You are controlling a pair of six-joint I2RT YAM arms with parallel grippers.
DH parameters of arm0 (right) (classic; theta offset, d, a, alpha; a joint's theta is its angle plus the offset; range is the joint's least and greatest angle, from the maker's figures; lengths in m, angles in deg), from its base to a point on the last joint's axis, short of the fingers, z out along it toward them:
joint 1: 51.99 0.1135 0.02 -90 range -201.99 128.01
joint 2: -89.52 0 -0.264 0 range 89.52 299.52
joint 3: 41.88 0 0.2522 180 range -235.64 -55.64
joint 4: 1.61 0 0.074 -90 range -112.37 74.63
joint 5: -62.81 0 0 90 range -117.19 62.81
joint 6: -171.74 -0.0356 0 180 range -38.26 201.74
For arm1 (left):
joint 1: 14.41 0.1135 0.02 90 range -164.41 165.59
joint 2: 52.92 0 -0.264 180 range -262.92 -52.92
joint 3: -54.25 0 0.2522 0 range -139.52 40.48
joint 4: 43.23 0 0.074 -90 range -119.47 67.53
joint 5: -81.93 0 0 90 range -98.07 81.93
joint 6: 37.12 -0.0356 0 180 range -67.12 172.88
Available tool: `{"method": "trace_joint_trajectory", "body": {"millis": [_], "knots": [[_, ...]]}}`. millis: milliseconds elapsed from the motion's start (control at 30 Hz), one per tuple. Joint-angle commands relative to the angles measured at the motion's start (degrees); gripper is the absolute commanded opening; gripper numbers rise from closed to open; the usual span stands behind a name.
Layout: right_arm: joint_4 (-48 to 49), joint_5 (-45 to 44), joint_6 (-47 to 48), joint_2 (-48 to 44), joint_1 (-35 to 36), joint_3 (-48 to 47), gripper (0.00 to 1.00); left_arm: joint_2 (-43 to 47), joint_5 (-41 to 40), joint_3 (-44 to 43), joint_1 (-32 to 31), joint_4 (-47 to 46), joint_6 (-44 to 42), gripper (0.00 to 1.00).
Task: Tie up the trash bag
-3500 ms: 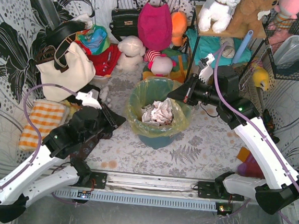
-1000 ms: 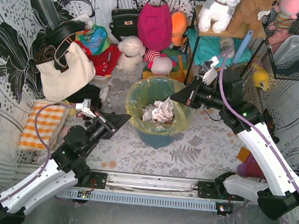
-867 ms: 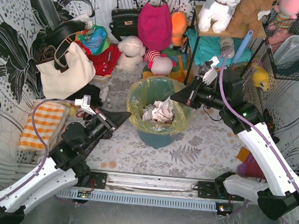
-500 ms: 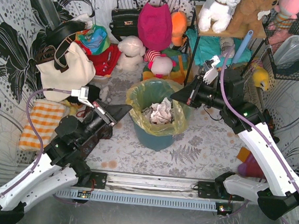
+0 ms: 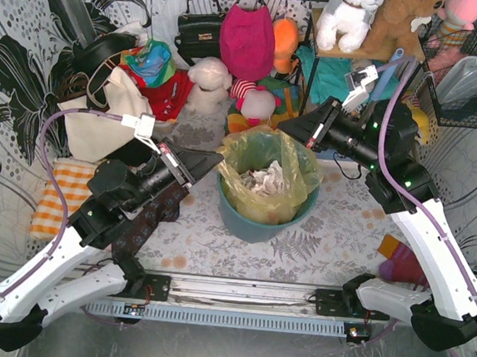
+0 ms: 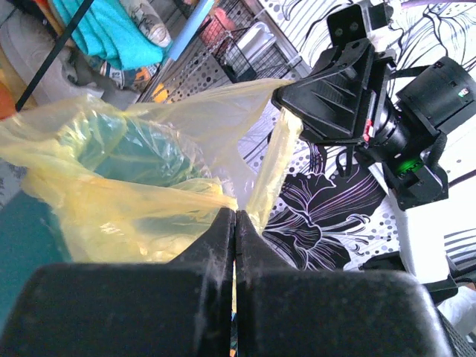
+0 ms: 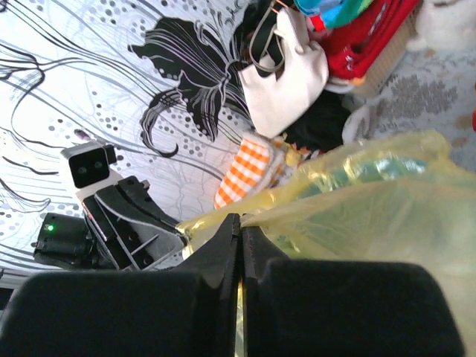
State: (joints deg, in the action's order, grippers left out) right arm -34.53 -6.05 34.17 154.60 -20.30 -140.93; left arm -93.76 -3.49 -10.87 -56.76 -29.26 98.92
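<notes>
Top external view is showing a crowded little room: walls (image 5: pixel 13 84) papered in a black floral print are closing in on three sides, and the surface (image 5: pixel 334 229), covered in a grey fern pattern, is carrying clutter along its far edge. A cream tote bag (image 5: pixel 101 121) is leaning at the far left above an orange checked cloth (image 5: pixel 61 196). A black handbag (image 5: pixel 199 29) and a pink bag (image 5: pixel 247 37) are hanging at the back, and a white plush dog (image 5: pixel 351 13) is sitting on a shelf beside a wire basket (image 5: pixel 472 82).

The trash bag (image 5: pixel 268 177) is sitting in a teal bin (image 5: pixel 260 222) at the middle of the surface, with crumpled white paper (image 5: pixel 265 179) lying inside. The left claw (image 5: pixel 215 161) is clenching the bag's left rim, its fingers pressed together on the yellow film. The right claw (image 5: pixel 286 128) is pinching the far right rim likewise.
</notes>
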Motion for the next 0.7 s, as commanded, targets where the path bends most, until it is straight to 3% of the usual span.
{"method": "trace_joint_trajectory", "body": {"millis": [0, 200, 500, 667], "knots": [[8.12, -1.9, -0.44, -1.12, -0.18, -1.61, 0.0, -0.42, 1.71, -4.75, -0.28, -0.2, -5.1, 0.0], [10.26, -2.41, -0.3, -1.08, -0.22, -1.58, 0.0, -2.86, -4.51, -7.54, -0.28, 4.73, -6.26, 0.0], [9.4, -4.45, 1.99, 0.02, -0.2, 1.75, 0.0, -8.67, -26.37, -10.89, -0.15, 22.87, -4.17, 0.0], [12.31, -5.02, 4.22, 1.47, -0.22, 4.21, 0.0, -10.69, -29.92, -9.75, -0.18, 20.9, -6.22, 0.0]]}}
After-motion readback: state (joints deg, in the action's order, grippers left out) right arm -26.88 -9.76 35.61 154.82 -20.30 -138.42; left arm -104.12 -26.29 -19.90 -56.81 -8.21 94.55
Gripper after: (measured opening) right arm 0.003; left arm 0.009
